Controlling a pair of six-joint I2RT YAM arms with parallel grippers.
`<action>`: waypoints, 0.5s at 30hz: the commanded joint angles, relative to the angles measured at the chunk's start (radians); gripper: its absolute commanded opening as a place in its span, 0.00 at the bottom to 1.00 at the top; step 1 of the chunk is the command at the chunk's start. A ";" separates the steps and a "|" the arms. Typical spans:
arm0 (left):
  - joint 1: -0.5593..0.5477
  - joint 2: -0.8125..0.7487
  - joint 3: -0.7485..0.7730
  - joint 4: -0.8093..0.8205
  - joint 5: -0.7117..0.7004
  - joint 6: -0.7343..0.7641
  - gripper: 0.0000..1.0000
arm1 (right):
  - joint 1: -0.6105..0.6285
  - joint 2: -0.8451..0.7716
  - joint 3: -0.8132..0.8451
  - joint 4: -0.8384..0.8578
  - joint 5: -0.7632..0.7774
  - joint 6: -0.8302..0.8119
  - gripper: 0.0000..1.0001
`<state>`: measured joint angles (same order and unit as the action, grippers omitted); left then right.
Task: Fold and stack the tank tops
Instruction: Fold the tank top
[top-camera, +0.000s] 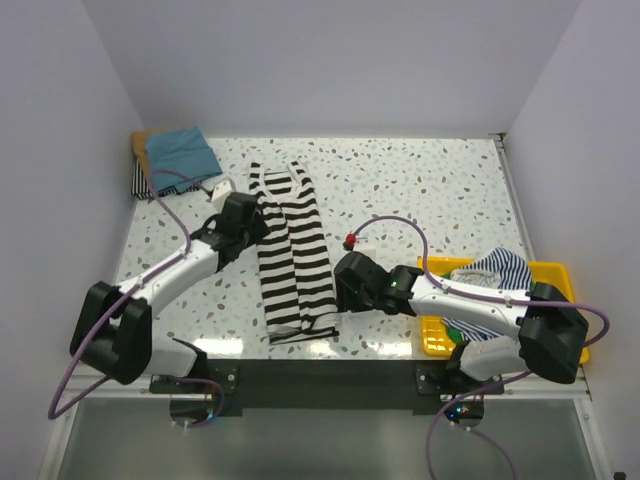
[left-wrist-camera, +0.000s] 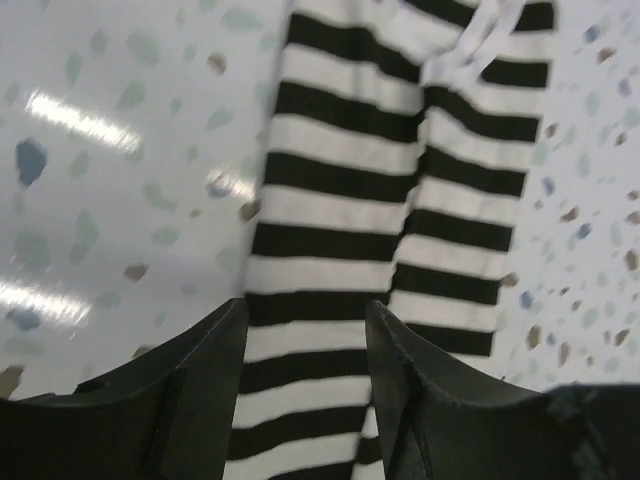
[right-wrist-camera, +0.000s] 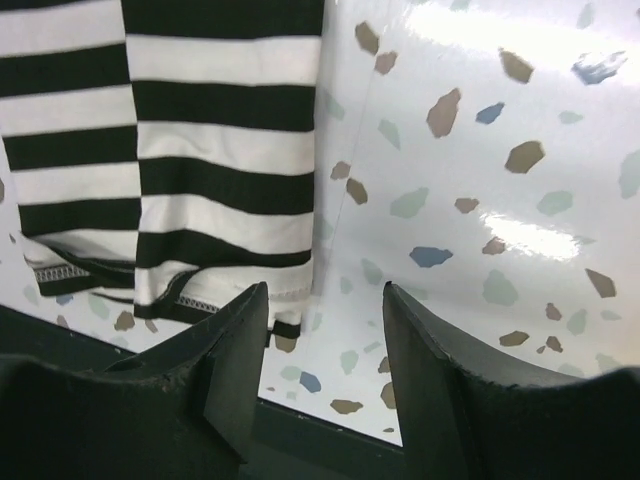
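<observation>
Logged striped tank top (top-camera: 292, 255) at centre of desk (top-camera: 420, 190), laid flat as a long narrow strip running 12 to 6 o'clock, straps toward 12, hem toward 6. Judged it folded lengthwise only. Cross-fold and move to stack (top-camera: 170, 160) not yet done.

Found stack in 10 o'clock corner: teal tank top (top-camera: 182, 150) uppermost, tan edge (top-camera: 140, 142) and striped edge (top-camera: 142, 180) showing beneath. Took that as at least three pieces finished.

Found yellow tray (top-camera: 560, 272) at 4 o'clock holding second striped top (top-camera: 497, 267) in a loose heap, with darker cloth under it, colour not resolved. Judged roughly half the job left.

Found left hand (top-camera: 255, 220) spread at 9 o'clock side of strip near strap end, pinching nothing. Found right hand (top-camera: 342, 290) spread at 3 o'clock side near hem, likewise empty.

Got stack and tray from top view only; missed both in wrist views.

Got from left wrist view the two folded halves meeting along a line down the strip, plus white strap binding at far end. Saw left fingers (left-wrist-camera: 190, 400) straddling cloth; could not tell contact.

Got from right wrist view the hem stitching and doubled layers at hem. Saw right fingers (right-wrist-camera: 225, 370) poised over bare speckled desk just beside cloth edge, close to dark front rail (right-wrist-camera: 300, 425).
</observation>
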<state>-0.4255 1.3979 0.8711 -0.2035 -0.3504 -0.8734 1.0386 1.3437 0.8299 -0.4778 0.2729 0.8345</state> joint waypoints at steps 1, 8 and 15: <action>0.002 -0.139 -0.144 -0.138 0.066 -0.055 0.56 | 0.005 -0.032 -0.023 0.088 -0.113 -0.052 0.54; -0.058 -0.324 -0.385 -0.195 0.221 -0.133 0.53 | 0.000 -0.006 -0.080 0.145 -0.179 -0.025 0.55; -0.222 -0.343 -0.437 -0.273 0.249 -0.262 0.52 | 0.001 0.043 -0.129 0.244 -0.215 0.005 0.55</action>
<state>-0.6113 1.0729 0.4633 -0.4229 -0.1375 -1.0447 1.0405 1.3712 0.7170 -0.3134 0.0887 0.8223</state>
